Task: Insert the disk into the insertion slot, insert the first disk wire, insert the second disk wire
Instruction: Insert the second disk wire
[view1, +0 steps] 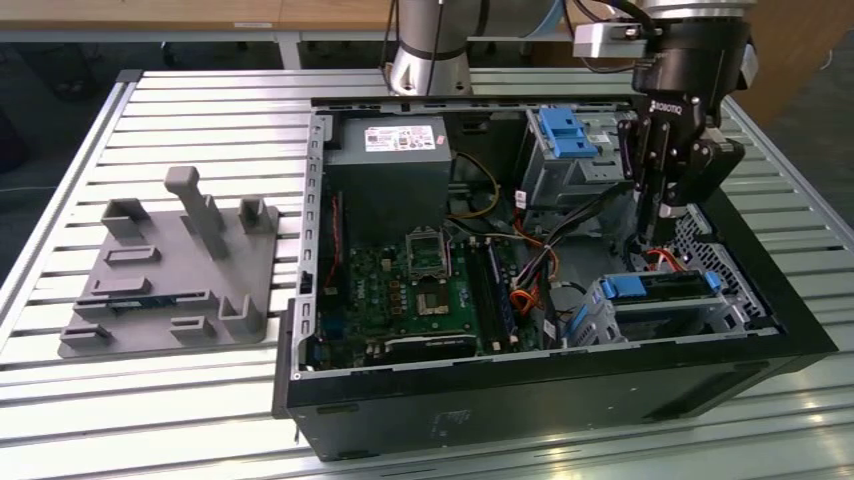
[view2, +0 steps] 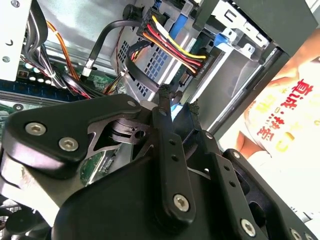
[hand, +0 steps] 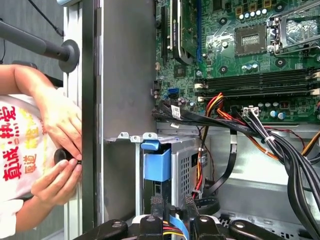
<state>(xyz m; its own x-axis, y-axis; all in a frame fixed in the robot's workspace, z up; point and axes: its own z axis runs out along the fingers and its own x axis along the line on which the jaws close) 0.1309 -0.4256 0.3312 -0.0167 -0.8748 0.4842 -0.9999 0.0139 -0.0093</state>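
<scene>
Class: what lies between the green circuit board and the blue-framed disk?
Loose black and orange cables separate board and disk, in the exterior view.

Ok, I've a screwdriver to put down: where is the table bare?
The table's slats are bare in front of the fixture, at the exterior view's lower left, and behind it, up to the far edge. The strip between fixture and case is narrow. Inside the case it is crowded: cables, and the gripper near the disk.
</scene>
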